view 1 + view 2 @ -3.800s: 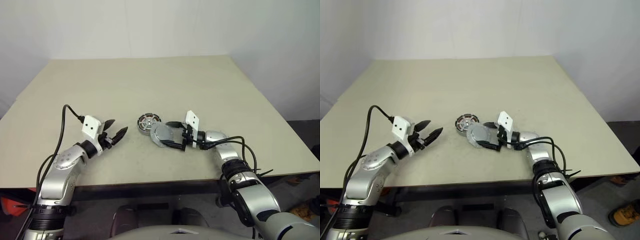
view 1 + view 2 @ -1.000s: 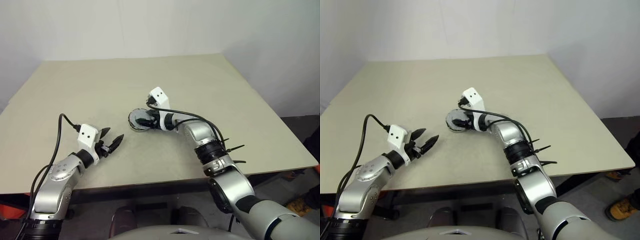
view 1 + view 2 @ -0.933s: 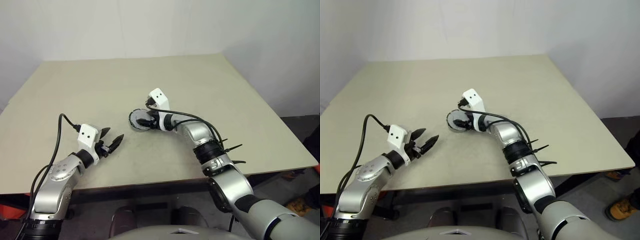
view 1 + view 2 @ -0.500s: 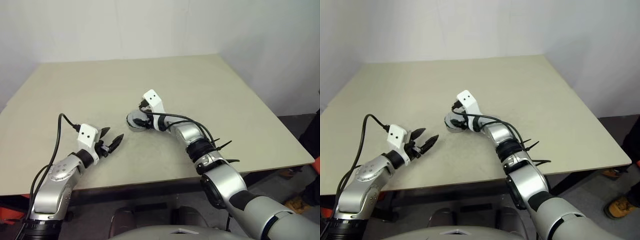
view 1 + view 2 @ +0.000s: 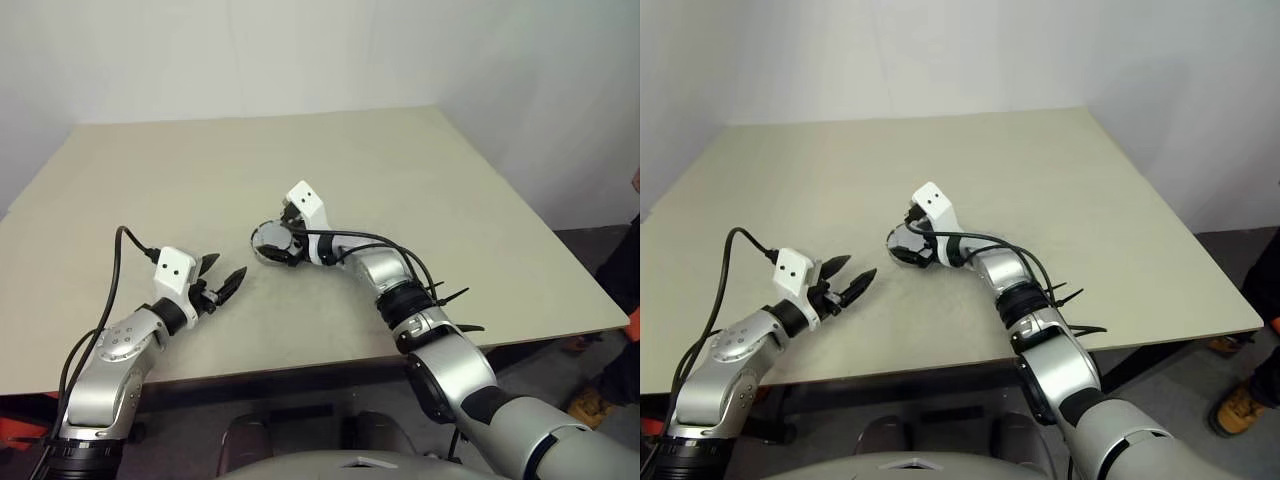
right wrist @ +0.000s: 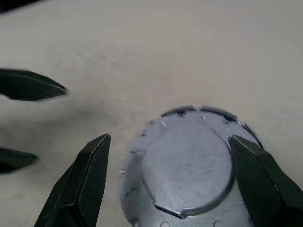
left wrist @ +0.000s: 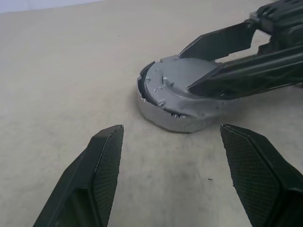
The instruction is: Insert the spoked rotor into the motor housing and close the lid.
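Note:
The motor housing (image 7: pixel 174 122) is a short round grey body standing mid-table, with its flat grey lid (image 6: pixel 187 165) lying on top. The spoked rotor is hidden. My right gripper (image 6: pixel 169 137) reaches in from the right; it is open, with one finger over the lid's top and a gap only at the other. In the left wrist view one of its fingers (image 7: pixel 246 75) runs low across the lid's top. My left gripper (image 5: pixel 230 266) is open and empty a short way to the left of the housing, pointing at it.
The beige table (image 5: pixel 400 170) stretches wide behind and to both sides of the housing. Its front edge runs close under both forearms. A person's shoe (image 5: pixel 1243 408) shows on the floor past the table's right front corner.
My right gripper's jaws are as wide open as before, and the lid now lies on the housing. The left arm has kept still.

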Robot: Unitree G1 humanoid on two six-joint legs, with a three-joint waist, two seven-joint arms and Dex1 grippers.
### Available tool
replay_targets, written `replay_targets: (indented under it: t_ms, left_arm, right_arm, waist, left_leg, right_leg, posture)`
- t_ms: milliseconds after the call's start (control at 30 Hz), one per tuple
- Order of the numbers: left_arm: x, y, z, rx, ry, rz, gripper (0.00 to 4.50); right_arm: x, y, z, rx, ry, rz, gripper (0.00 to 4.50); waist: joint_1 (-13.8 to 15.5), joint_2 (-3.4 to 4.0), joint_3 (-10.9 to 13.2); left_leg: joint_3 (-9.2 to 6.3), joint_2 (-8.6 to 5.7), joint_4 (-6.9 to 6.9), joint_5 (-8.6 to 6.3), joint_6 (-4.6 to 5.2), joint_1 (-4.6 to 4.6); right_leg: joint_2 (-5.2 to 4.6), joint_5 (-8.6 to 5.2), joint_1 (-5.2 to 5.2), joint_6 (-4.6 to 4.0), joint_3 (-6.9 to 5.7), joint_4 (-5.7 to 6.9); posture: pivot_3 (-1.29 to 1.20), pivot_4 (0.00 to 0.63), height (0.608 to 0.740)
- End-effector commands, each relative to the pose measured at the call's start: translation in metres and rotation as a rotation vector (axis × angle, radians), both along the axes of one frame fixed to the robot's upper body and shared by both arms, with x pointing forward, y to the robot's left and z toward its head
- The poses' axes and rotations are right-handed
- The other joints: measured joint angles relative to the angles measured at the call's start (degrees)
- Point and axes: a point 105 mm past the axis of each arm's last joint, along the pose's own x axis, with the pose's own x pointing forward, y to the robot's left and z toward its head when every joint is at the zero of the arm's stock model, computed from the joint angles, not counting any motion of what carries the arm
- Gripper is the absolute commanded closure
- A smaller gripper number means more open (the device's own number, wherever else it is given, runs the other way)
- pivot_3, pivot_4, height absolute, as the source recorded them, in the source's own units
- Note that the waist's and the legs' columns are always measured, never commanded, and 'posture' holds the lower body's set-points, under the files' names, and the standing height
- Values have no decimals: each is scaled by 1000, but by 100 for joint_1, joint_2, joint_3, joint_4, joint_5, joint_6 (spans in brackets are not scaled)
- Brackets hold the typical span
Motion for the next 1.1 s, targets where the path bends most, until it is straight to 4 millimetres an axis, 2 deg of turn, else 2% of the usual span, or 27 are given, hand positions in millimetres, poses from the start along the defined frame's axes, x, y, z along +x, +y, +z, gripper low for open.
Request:
replay_targets:
  t_ms: [33,133,333,500,633,700,867,967,1100]
  left_arm:
    - [2,-1,12,6,-54,-1,1044]
    - [4,-3,12,3,-57,-6,1044]
    - [6,-3,13,2,-61,-9,1044]
    - [7,-2,13,0,-63,-4,1044]
    - [7,-2,12,-2,-63,-4,1044]
    - [8,-2,12,-3,-64,-5,1044]
    - [9,-4,12,-5,-66,-9,1044]
    - [9,-4,12,-4,-68,-10,1044]
    - [10,-3,13,-1,-69,-7,1044]
  right_arm:
    - [-4,8,43,165,-60,44,40]
    - [3,0,48,177,-79,1,40]
    - [24,-24,37,80,-121,-96,40]
    - [47,-63,41,-27,-248,-172,40]
    - [54,-81,34,-159,-325,-180,40]
    - [53,-84,28,-207,-346,-154,40]
    - [42,-76,3,-266,-320,-81,40]
    - [43,-73,-2,-268,-313,-102,627]
    - [45,-70,-3,-270,-311,-118,1998]
  waist:
    - [8,1,1]
    - [21,0,0]
    - [42,-1,0]
    - [35,0,1]
    - [31,0,0]
    - [30,0,1]
    - [16,0,1]
    - [21,0,1]
    - [33,0,1]
  left_leg:
    - [0,0,-1,0,0,1]
    - [0,-2,-1,0,-1,5]
    - [-1,-4,3,2,-3,4]
    - [0,-5,4,1,-2,-2]
    - [0,-5,5,0,-1,-9]
    - [1,-5,5,0,0,-20]
    - [1,-4,7,0,1,-24]
    - [1,-4,10,-1,2,-26]
    - [0,-4,15,-2,5,-25]
  right_leg:
    - [0,-1,0,-1,0,0]
    - [-2,-2,3,1,0,0]
    - [-4,-10,6,16,0,1]
    - [-4,-1,2,0,0,1]
    - [-3,0,2,-1,0,1]
    - [-3,-1,2,-1,0,1]
    - [-2,0,1,-2,0,1]
    - [-2,0,0,-3,0,2]
    - [-4,0,1,-3,-1,2]
  posture:
    - [0,0,740]
    - [0,0,740]
    - [0,0,740]
    - [0,0,740]
    - [0,0,740]
    - [0,0,740]
    - [0,0,740]
    - [0,0,740]
    - [0,0,740]
